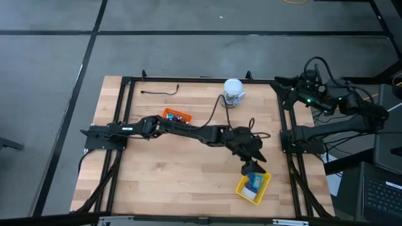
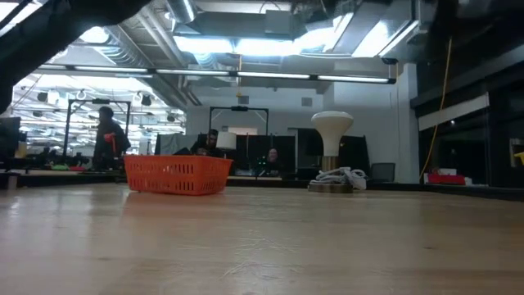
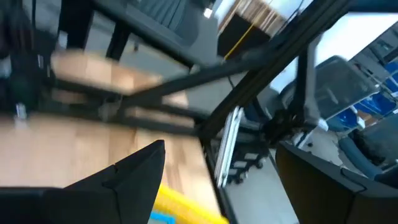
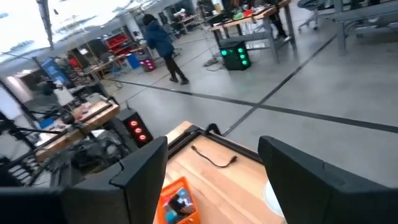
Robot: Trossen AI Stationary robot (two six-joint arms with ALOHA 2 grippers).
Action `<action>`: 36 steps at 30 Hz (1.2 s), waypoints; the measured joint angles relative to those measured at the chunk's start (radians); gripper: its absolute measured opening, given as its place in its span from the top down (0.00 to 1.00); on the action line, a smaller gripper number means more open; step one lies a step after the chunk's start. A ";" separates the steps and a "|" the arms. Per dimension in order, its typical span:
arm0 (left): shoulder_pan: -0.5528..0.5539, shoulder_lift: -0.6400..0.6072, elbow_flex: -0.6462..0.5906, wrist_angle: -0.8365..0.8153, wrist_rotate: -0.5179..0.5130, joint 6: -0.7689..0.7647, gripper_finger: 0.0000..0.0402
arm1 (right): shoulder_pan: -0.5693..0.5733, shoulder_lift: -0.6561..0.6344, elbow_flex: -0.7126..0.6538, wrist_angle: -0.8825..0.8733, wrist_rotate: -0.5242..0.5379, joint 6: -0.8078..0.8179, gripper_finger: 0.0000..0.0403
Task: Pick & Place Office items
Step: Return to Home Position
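1. Three office items, one light blue (image 1: 255,181), one dark blue and one white (image 1: 250,195), lie inside the yellow tray (image 1: 241,187).
2. Left gripper (image 1: 254,167) hangs high above that tray's far edge, fingers spread, holding nothing.
3. Right gripper (image 4: 212,143), fingers apart and empty, sits well away from the yellow tray, off the table's far corner.

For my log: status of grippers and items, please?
Left gripper open high above yellow tray. Right gripper open, at right edge. Light blue item inside tray. Lamp stands apart, at back.
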 joint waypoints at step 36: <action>0.162 -0.991 -0.127 -0.760 -0.108 0.469 0.27 | 0.128 -0.140 -0.058 0.257 -0.507 -0.316 0.34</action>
